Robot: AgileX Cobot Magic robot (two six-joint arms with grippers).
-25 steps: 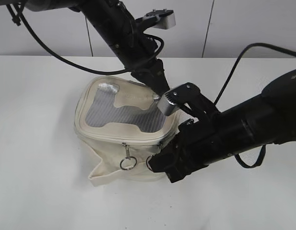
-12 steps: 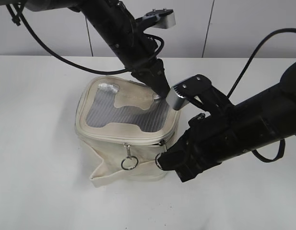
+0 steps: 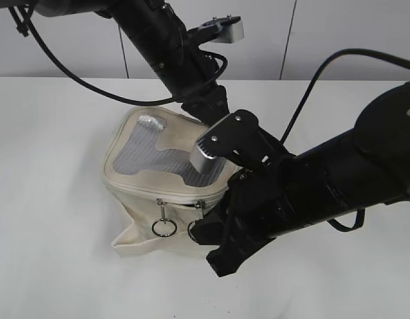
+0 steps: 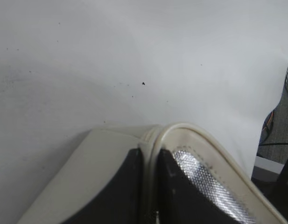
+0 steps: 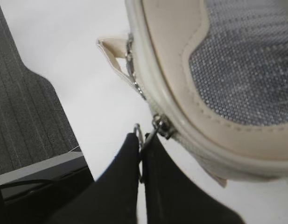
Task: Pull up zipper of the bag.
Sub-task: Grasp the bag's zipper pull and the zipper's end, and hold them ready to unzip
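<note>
As we look from left to right, our left gripper [image 4: 148,186] still pinches the bag's [image 3: 135,183] rim at 2 o'clock. Our right gripper [image 5: 141,156], jaws pressed on a ring pull [image 5: 138,133], has dragged the zipper [image 3: 181,201] slider toward 9 o'clock, so the gap is closing.

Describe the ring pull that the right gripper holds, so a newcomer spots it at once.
Find the cream bag on the white table. Along its front zipper hang two silver rings. Yours is the ring pull pinched in the right gripper; the other ring hangs free.
</note>
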